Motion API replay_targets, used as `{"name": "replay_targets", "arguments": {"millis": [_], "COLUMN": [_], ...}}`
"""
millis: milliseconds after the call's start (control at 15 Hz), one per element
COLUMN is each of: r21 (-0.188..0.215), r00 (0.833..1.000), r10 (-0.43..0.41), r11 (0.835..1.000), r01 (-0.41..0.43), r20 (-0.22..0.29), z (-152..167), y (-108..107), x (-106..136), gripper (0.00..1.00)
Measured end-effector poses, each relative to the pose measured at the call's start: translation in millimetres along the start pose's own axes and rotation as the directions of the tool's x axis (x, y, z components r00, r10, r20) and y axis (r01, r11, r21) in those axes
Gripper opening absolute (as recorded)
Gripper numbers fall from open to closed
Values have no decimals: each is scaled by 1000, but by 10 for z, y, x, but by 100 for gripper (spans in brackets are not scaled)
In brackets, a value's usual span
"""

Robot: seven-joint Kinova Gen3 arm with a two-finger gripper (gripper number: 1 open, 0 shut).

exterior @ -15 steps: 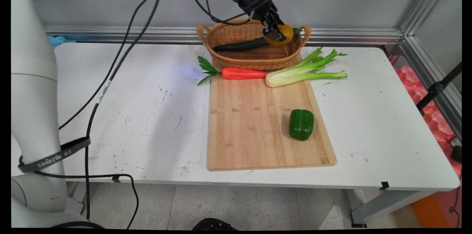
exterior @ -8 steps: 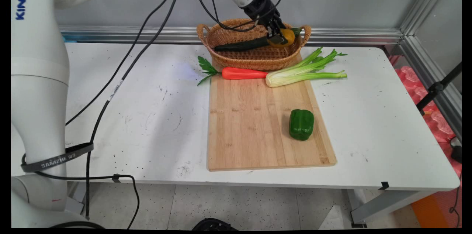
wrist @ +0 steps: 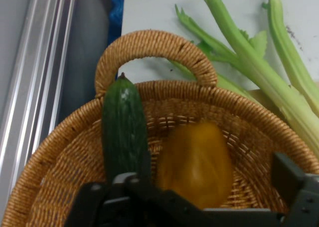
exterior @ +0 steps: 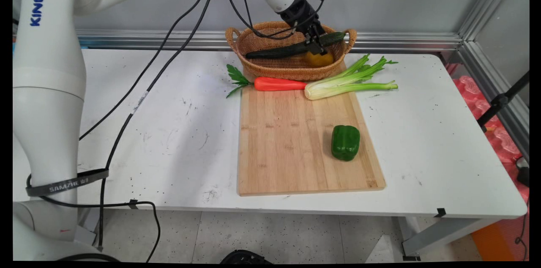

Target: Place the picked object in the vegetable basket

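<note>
Yellow pepper (wrist: pixel 196 163) likely loose in basket (wrist: pixel 154 42)

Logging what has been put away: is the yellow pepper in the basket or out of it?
In. The yellow pepper lies inside the basket, beside the cucumber, free of the open hand above it.

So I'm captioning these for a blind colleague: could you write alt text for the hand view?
A yellow pepper lies loose in a wicker basket beside a dark green cucumber, just beyond the open end effector. Celery stalks lie on the white table past the basket's handle.
</note>
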Motion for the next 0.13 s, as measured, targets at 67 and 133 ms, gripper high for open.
{"name": "replay_targets", "arguments": {"millis": [67, 133], "r21": [0, 0], "r00": [1000, 1000], "r10": [-2, -4], "r11": [1000, 1000], "r01": [2, 4], "r20": [1, 1], "z": [1, -5], "y": [-6, -9], "x": [-1, 2], "gripper": [100, 100]}}
